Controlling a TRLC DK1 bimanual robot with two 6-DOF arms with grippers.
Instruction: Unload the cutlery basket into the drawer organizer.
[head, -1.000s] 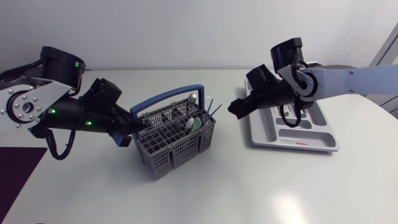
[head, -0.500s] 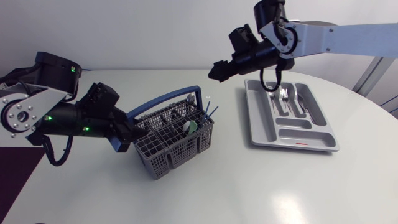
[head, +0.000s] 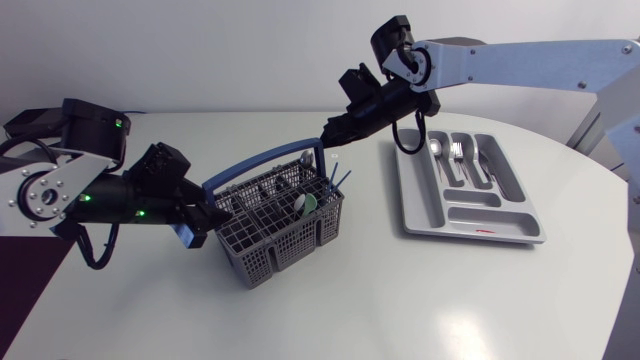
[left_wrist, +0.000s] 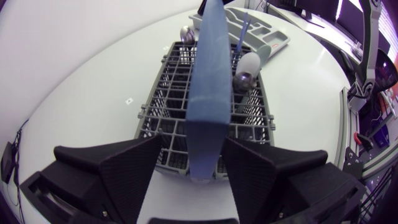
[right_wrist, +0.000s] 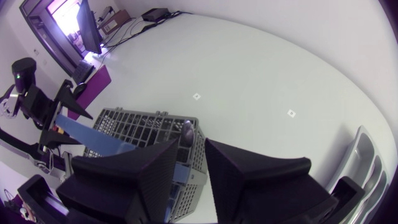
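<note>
The right arm has swung away from over the drawer organizer (head: 470, 236) and come up toward the cutlery basket (head: 285, 238). The right gripper (head: 333, 134) now hangs over the basket's far right end, just beside the top of the blue handle (head: 262, 166). Its fingers stand a little apart with nothing between them. The left arm has hardly shifted.

The basket is grey mesh divided into compartments, with the broad blue handle arching across it. It sits near the middle of the table (head: 400, 300), slightly toward the left edge. It holds a metal spoon (left_wrist: 244, 79), a pale green utensil (head: 313, 201) and thin blue sticks (head: 342, 178).

The left gripper (head: 205, 215) is at the basket's left end. Its fingers are spread on either side of the handle's foot, and mesh shows between one finger and the handle.

The light grey organizer lies toward the table's right edge, with forks (head: 458, 152) in a far compartment.
</note>
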